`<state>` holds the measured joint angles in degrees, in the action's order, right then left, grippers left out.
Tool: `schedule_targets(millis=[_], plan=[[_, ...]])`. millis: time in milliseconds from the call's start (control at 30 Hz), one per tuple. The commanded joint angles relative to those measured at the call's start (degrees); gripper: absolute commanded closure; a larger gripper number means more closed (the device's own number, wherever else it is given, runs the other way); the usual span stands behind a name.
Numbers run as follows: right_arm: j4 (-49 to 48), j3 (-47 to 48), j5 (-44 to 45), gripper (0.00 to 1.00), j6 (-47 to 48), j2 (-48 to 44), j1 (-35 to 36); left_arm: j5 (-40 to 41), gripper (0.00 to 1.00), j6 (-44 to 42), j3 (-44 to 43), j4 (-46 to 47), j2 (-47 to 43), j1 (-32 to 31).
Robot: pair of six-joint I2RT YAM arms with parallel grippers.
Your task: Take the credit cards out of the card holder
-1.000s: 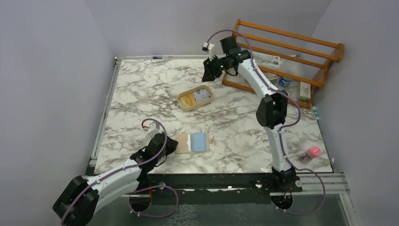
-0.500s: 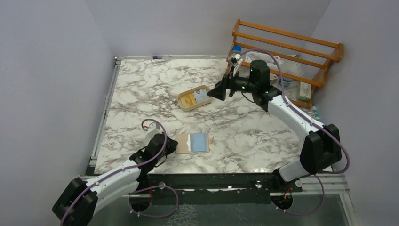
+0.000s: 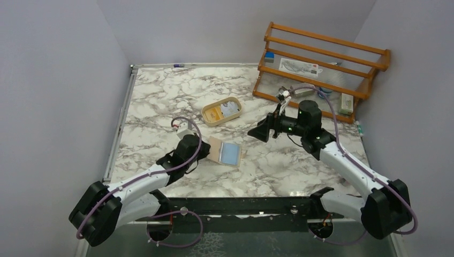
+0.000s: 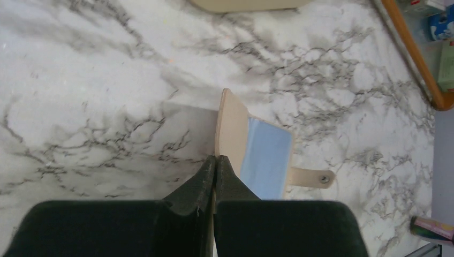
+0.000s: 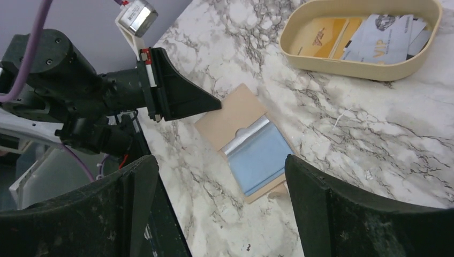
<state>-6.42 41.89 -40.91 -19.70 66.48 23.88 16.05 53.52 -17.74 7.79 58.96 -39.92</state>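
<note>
**Worktop.** The marble-patterned worktop (image 3: 160, 96) carries the card holder (image 3: 216, 149), an oval beige tray (image 3: 204, 114) and, at the far right corner, a wooden rack (image 3: 326, 53).

**Card holder.** It lies open near the middle of the worktop, closer to the near edge, with the tray beyond it and apart from it. Its inner face points up. One light-blue credit card (image 3: 231, 154) sits in the right half and is partly tucked into a pocket. The closing tab (image 4: 313, 176) sticks out from the right edge and lies on the marble. In the left wrist view the left half looks raised off the worktop, with a shadow beneath it.

**Left pincer** (image 4: 215, 162). It is clenched, fingers pressed together. The tips meet at the left edge of the card holder, and a thin tan strip shows between them, so the grip is on that edge.

**Right pincer** (image 3: 257, 132). It is released, with the jaws standing wide and nothing between them. It hangs above the worktop to the right of the card holder, clear of it and clear of the tray. Its wrist camera looks down on the open holder and on the left pincer.

**Tray.** It holds an orange card (image 5: 321, 37) and pale printed cards (image 5: 385, 37), lying flat and overlapping.
</note>
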Motion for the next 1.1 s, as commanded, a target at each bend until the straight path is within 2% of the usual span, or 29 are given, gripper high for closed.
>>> schedule_targets(millis=[0, 200, 333, 367, 433, 500, 600, 633, 900, 1067], plan=[[1.0, -2.1, 6.1, 0.06, -1.2, -4.6, -0.2, 2.8, 1.00, -7.9, -9.1, -4.8, 0.9, 0.1], [3.4, -3.2, 9.9, 0.06, -0.9, -6.3, -0.2, 1.3, 1.00, -11.6, -18.5, -6.0, 10.9, 0.0], [5.4, -3.3, 9.7, 0.05, -0.6, -6.7, -0.2, 1.6, 1.00, -11.9, -21.1, -5.2, 15.7, 0.0], [5.8, -3.4, 9.8, 0.04, -0.5, -7.1, -0.2, 1.8, 0.97, -11.8, -21.3, -5.0, 16.2, 0.0], [6.3, -3.5, 10.3, 0.01, -0.4, -8.2, -0.2, 2.5, 0.76, -12.2, -21.5, -4.7, 16.2, 0.1], [8.2, -3.5, 11.1, 0.00, -0.5, -9.3, -0.2, 3.8, 0.45, -13.0, -22.0, -5.4, 15.6, 0.0], [8.7, -3.2, 12.0, 0.00, -1.6, -10.6, -0.2, 6.1, 0.08, -15.3, -23.8, -8.4, 13.9, 0.3], [9.5, -2.7, 12.9, 0.00, -1.8, -10.8, -0.2, 6.5, 0.02, -16.3, -24.6, -10.1, 13.1, 0.7], [13.1, -0.3, 17.9, 0.00, -3.3, -11.5, -0.2, -0.1, 0.01, -26.6, -29.4, -17.0, 3.0, 8.9], [11.8, -1.9, 22.1, 0.00, -2.7, -12.7, -0.2, -13.7, 0.01, -28.7, -26.8, -16.9, -4.0, 23.3]])
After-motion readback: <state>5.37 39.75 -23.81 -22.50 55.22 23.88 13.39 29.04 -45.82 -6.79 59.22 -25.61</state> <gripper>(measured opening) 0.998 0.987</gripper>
